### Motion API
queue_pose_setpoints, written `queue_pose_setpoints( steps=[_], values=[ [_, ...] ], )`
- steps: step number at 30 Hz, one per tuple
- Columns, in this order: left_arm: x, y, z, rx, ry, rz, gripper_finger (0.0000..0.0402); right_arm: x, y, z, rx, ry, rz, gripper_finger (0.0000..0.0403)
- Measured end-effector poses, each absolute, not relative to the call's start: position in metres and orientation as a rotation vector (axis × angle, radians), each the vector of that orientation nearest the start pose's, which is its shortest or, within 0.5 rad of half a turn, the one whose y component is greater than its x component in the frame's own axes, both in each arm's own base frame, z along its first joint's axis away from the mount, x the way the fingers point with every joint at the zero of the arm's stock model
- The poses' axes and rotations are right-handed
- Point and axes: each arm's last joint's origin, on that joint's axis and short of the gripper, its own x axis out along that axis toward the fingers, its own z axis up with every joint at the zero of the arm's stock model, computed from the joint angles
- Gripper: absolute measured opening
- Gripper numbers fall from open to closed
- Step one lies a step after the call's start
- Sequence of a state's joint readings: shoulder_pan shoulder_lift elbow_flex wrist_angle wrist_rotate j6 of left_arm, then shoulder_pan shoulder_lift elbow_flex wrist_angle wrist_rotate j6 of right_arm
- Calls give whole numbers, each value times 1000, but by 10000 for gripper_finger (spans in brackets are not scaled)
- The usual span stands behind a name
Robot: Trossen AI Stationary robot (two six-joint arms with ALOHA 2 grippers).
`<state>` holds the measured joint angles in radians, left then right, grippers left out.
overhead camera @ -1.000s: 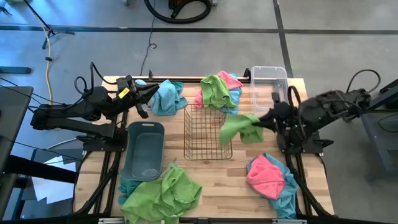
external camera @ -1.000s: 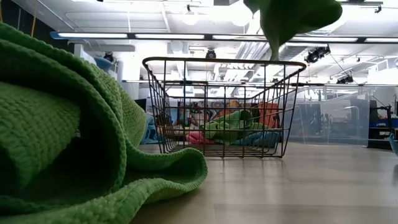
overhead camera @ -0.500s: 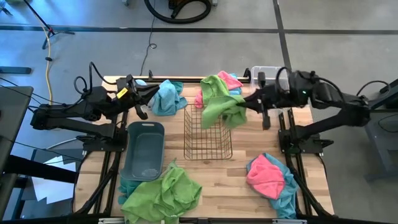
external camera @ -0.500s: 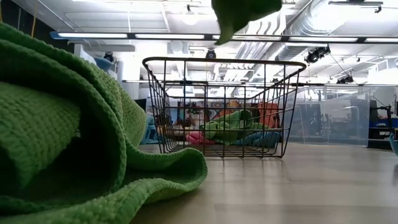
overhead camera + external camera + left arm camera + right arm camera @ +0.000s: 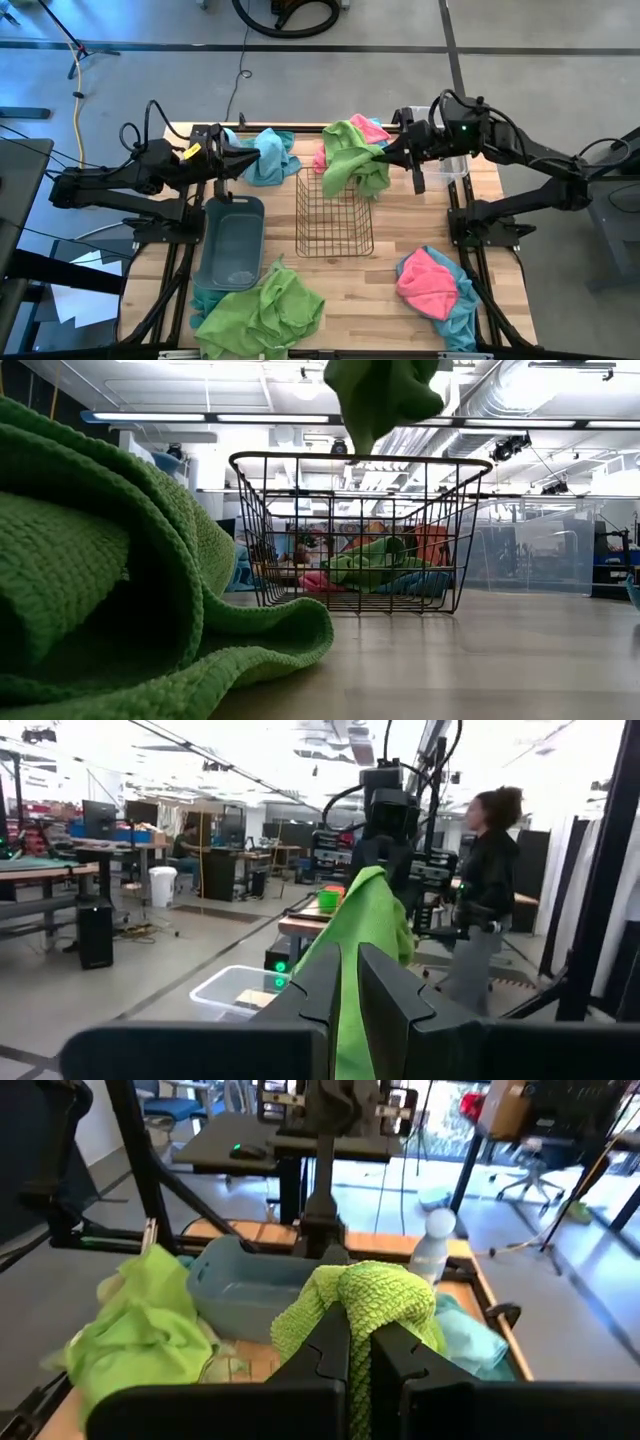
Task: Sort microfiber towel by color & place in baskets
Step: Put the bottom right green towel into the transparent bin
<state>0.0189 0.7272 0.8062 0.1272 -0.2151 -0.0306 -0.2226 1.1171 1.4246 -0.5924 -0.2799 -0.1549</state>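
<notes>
Right gripper [image 5: 392,152] clenched on a green towel [image 5: 352,172], up in the air over the far edge of the wire basket [image 5: 334,213]. Towel hanging down, not let go yet. Left gripper [image 5: 248,160] pinched nearly shut at the far left, up in the air well above a blue towel [image 5: 268,156]; cannot tell if holding anything.

Not far along. Wire basket looks bare inside. Grey tub [image 5: 230,242] bare too, apart from something small at its near end, too small to tell. Clear bin [image 5: 450,166] at the far right mostly hidden behind the right arm, so hard to say what is in it.

Lots left to sort: a pile of green, pink and blue towels [image 5: 368,132] at the far middle, a green heap [image 5: 262,313] at the near left with blue under it, and a pink and blue heap [image 5: 434,285] at the near right.
</notes>
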Motion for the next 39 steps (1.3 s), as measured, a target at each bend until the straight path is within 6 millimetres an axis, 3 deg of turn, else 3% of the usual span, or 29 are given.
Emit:
queue_pose_setpoints(
  steps=[4, 11, 17, 25, 35, 39],
  values=[
    [159, 9, 376, -21, -197, 233, 26, 207, -41, 436, -42, 317, 94, 0],
    [165, 9, 373, -13, -172, 234, 26, 194, -38, 392, 41, 192, 103, 0],
    [171, 9, 373, -14, -187, 234, 26, 183, -44, 395, 10, -130, 61, 0],
    [183, 8, 369, 25, -167, 180, 26, 192, -49, 381, 17, -85, 55, 0],
    [184, 8, 370, 24, -182, 190, 26, 191, -50, 382, -14, -92, 42, 0],
    [184, 8, 370, 16, -185, 191, 26, 182, -61, 385, -61, -110, -47, 0]
  ],
)
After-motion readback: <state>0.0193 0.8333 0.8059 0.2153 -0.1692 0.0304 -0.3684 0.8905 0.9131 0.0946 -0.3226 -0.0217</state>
